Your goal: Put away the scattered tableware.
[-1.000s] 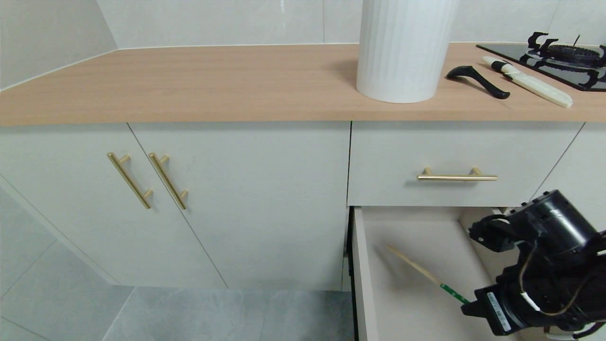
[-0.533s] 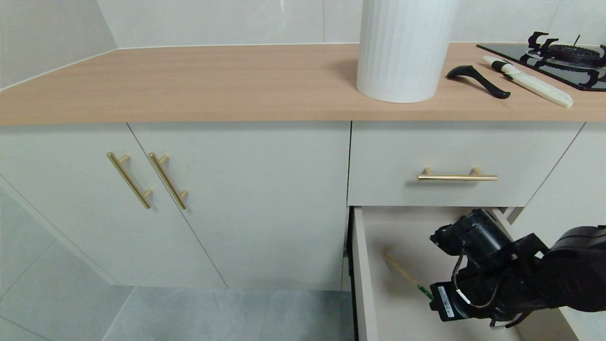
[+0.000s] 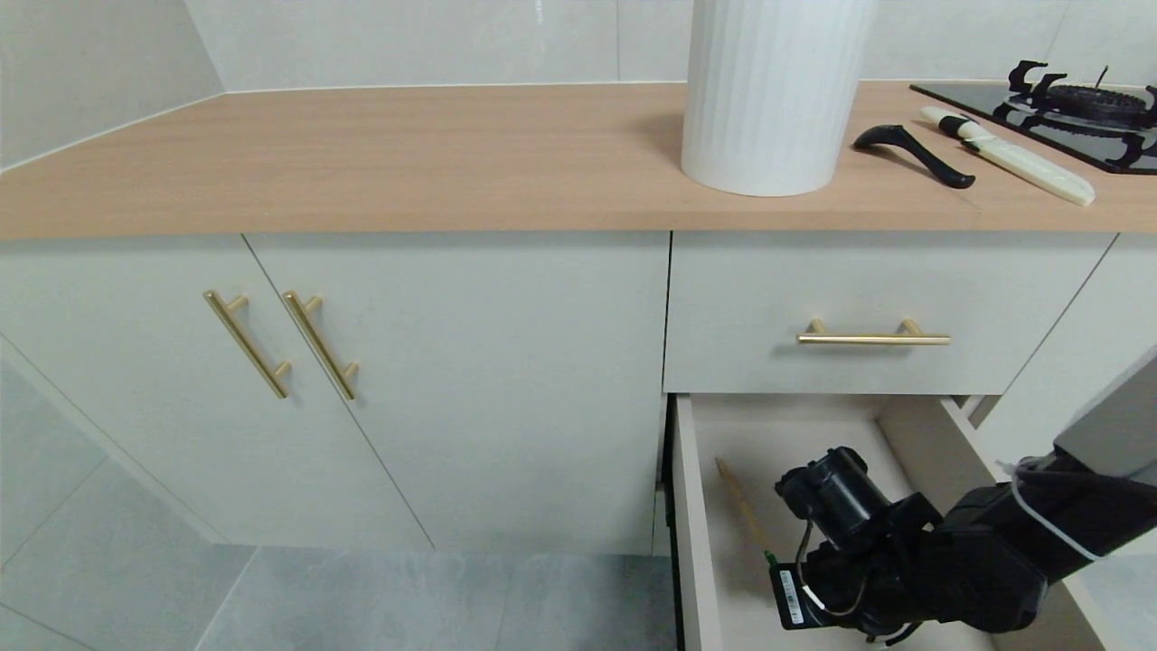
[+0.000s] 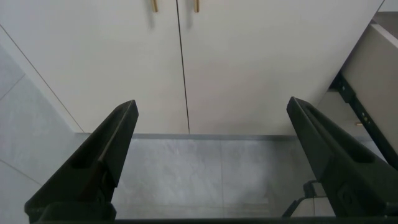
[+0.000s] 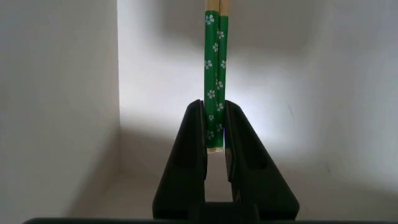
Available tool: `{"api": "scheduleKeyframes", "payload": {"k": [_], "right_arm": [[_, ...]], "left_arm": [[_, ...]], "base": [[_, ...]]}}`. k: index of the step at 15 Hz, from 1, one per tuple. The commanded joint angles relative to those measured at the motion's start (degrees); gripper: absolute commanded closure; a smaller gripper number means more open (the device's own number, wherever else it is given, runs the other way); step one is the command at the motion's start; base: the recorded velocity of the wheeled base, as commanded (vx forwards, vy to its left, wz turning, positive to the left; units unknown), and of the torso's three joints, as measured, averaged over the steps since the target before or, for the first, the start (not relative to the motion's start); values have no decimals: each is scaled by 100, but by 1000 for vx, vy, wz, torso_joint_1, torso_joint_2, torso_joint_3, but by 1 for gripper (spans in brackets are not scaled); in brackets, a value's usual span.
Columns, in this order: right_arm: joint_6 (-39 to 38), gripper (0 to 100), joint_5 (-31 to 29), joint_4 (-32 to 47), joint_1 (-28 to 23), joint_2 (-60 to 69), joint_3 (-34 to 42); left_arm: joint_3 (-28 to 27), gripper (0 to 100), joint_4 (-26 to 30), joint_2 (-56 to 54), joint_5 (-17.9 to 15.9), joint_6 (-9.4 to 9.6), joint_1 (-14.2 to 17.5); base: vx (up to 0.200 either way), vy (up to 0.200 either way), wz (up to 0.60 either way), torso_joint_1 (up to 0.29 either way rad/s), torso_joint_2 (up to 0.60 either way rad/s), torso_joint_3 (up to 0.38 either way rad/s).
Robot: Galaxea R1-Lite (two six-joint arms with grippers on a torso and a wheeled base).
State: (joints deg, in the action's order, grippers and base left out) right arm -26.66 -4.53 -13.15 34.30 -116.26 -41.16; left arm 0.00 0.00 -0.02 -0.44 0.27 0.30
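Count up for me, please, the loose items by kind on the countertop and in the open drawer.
chopsticks: 2
knife: 1
black-handled utensil: 1
white ribbed container: 1
Total: 5

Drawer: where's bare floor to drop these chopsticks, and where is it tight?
The open drawer has a bare floor from the chopsticks, held by the right gripper near its left wall, across to the right wall and back under the closed drawer. Its front end is crowded by the right arm.
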Motion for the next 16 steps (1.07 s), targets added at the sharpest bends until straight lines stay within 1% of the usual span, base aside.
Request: {"api": "scheduleKeyframes", "payload": {"k": [1,10,11,16], "right_arm": [[-15,100,-127,-161,41,-424,11],[-15,100,-162,-355,85,-441,20],[-23,0,-179,-355,85,-441,29],[-15,0,-250,-355,94,-380,37]], "left_arm": [[0,0,0,2,0,0,5],[0,0,0,2,0,0,5],[0,0,0,2,0,0,5],[0,0,0,2,0,-9,5]], "base": [[0,0,0,0,0,0],[0,0,0,0,0,0],[0,0,0,0,0,0],[0,0,0,0,0,0]]}}
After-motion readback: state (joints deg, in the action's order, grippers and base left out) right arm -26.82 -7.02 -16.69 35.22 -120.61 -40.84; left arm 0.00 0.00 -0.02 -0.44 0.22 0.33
